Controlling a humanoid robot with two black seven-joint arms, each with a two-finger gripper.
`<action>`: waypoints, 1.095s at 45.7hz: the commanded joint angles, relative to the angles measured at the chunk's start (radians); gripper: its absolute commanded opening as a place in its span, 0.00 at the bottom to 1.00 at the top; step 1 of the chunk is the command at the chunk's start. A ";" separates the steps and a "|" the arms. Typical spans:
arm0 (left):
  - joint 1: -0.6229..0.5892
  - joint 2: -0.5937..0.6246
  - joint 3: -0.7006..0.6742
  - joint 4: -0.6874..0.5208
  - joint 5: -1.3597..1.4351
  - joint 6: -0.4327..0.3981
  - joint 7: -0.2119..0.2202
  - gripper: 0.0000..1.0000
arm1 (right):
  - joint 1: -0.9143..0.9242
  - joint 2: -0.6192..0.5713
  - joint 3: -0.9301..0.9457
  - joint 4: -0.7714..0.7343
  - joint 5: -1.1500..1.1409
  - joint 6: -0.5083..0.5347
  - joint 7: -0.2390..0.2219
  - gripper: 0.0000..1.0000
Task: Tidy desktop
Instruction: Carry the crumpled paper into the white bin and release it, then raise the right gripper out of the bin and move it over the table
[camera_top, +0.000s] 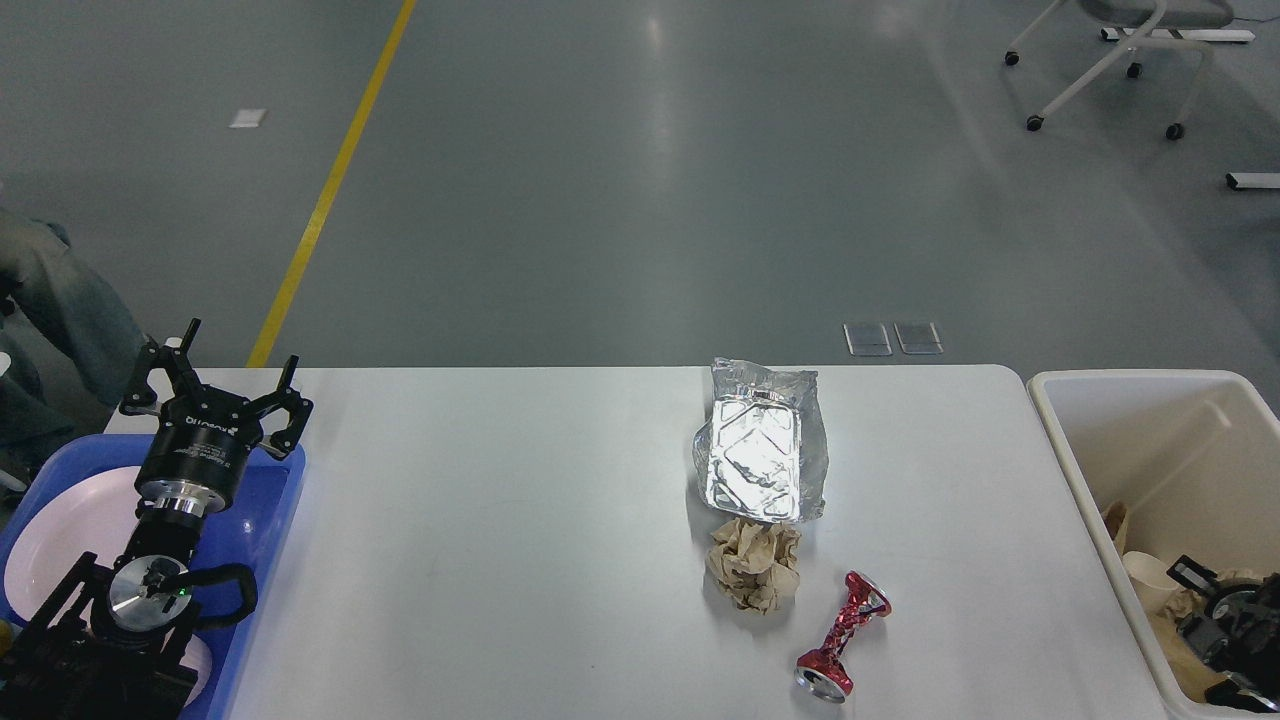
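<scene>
Meanwhile foil tray (760, 458), paper wad (755, 565), crushed can (842, 636) litter desktop (500, 550); left hand (222, 385) spread empty.

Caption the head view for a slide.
Crumpled silver foil tray, brown paper wad and crushed red can remain on the white rectangular desktop; cream rectangular bin at right.

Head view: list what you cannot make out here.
- Right gripper: low in the cream bin, partly cut off by the frame edge; open or shut unclear.
- White plate in the blue tray: partly hidden by the left arm.
- Bin contents: jumbled paper, partly hidden behind the bin wall.
</scene>
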 joint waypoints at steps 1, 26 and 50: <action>0.000 0.000 0.000 0.000 0.000 0.000 0.000 0.96 | -0.006 0.003 0.000 0.013 0.000 -0.094 0.000 1.00; 0.000 0.000 0.000 0.000 0.000 0.000 0.000 0.96 | 0.046 -0.009 -0.021 0.068 -0.024 0.014 0.009 1.00; 0.000 0.000 0.000 0.000 0.000 0.000 -0.002 0.96 | 0.825 -0.218 -0.178 0.635 -0.429 0.558 0.000 1.00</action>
